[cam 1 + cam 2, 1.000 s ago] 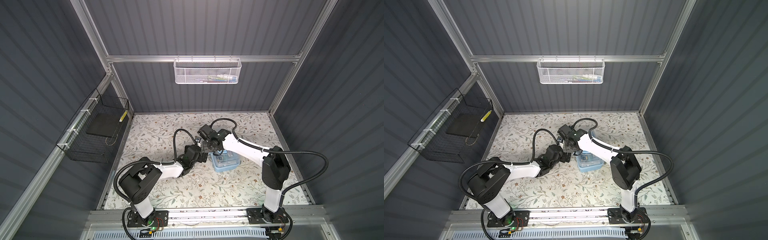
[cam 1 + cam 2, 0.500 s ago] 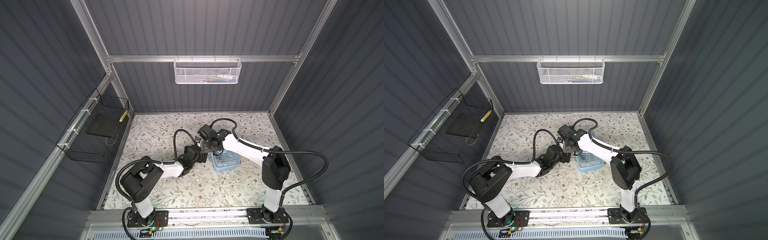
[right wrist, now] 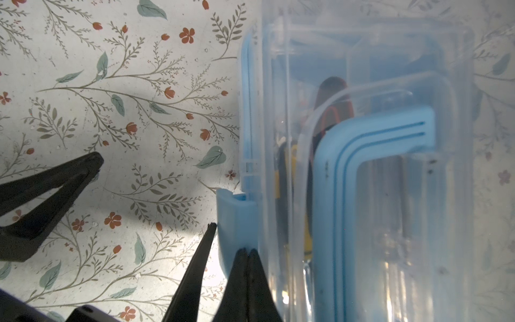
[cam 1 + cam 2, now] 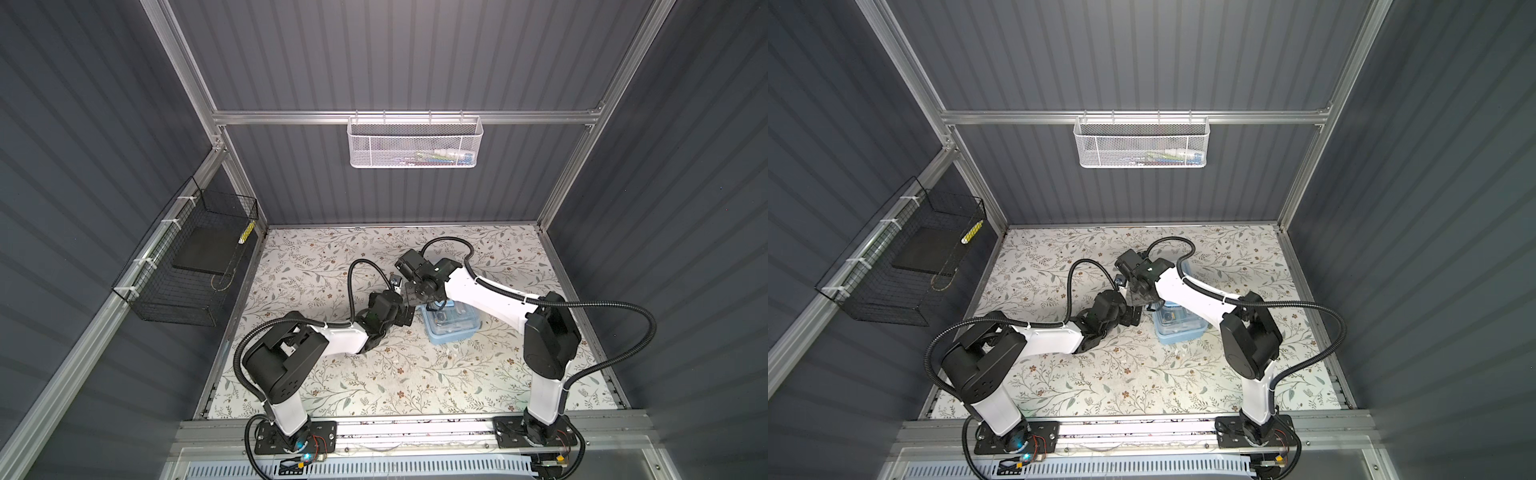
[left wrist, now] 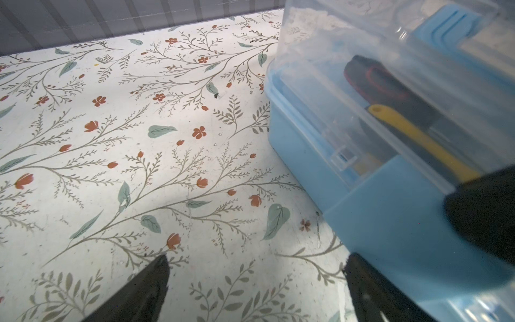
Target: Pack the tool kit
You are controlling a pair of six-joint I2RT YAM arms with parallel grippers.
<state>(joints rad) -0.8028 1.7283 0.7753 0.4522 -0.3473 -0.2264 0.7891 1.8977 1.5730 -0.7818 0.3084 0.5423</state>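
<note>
Box (image 4: 451, 330) long axis front-to-back; right hand (image 3: 246, 252) together at latch (image 3: 237, 217); left hand (image 5: 257, 258) apart beside.

Soft light, faint shadows, the box (image 5: 390, 223) blurred up close.

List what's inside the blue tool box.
Through the clear lid: a black-and-red tool and a yellow-handled tool, side by side. The blue handle and lid blur hide the rest.
</note>
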